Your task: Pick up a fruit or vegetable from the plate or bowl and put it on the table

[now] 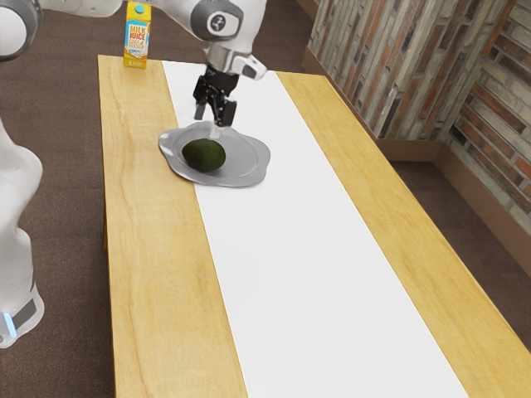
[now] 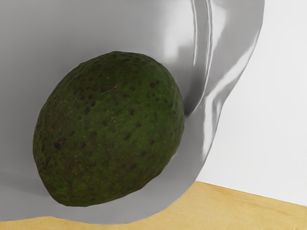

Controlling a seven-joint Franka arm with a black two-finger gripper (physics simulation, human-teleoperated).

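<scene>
Here we are above the grey plate (image 1: 247,154), and there's the avocado (image 1: 203,155), lying right on it! Our gripper (image 1: 214,114) hangs over the plate, fingers parted, gripping nothing, and the avocado sits below it, toward the near side of the dish in the exterior view.

Into the wrist view we go: dark green, speckled skin, a rounded body with one end narrower, and it's off-centre, close to the plate's wavy rim. A raised curved ridge runs by its side, and beyond that the rim flares out, catching the light.

Now the edges! The plate straddles two surfaces, partly on the white runner (image 1: 307,274), partly on the pale wood of the table (image 1: 153,290). A band of that wood lies between the rim and the table edge at the exterior view's left. The roomier stretch is runner and wood, reaching from the plate toward the exterior view's foreground. And up at the far corner, well apart from the plate, stands a yellow juice carton (image 1: 137,37), close by the table's end.
</scene>
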